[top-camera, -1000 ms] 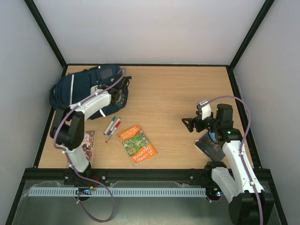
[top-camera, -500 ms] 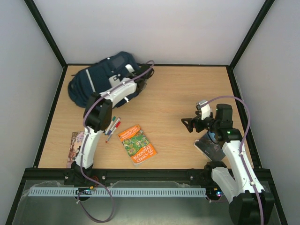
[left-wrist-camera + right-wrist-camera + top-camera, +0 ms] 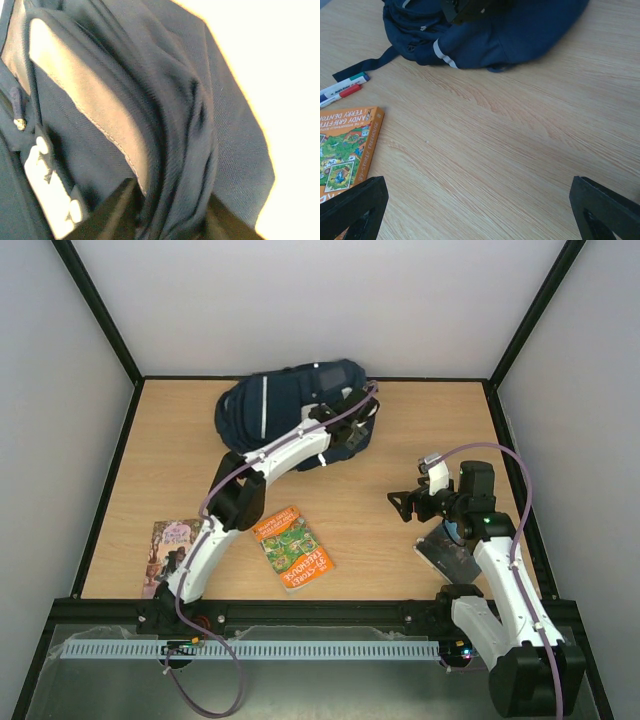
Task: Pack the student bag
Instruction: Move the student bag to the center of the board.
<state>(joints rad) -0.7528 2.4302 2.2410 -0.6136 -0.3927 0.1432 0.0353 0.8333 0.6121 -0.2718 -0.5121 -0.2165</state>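
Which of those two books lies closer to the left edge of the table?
The pinkish-covered book, right beside that edge; the orange book lies further in, toward the middle.

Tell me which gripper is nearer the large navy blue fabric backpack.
Left. The left gripper is shut on fabric of the navy backpack; the right gripper hangs open, apart from it, above the wooden table.

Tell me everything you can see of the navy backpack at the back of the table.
The student bag is a large navy fabric backpack with a white stripe, a pale grey patch, a zip pull and dark straps. It lies slumped on its side on the wooden table, at the far edge near the middle. The left pincer is closed on a fold of its fabric.
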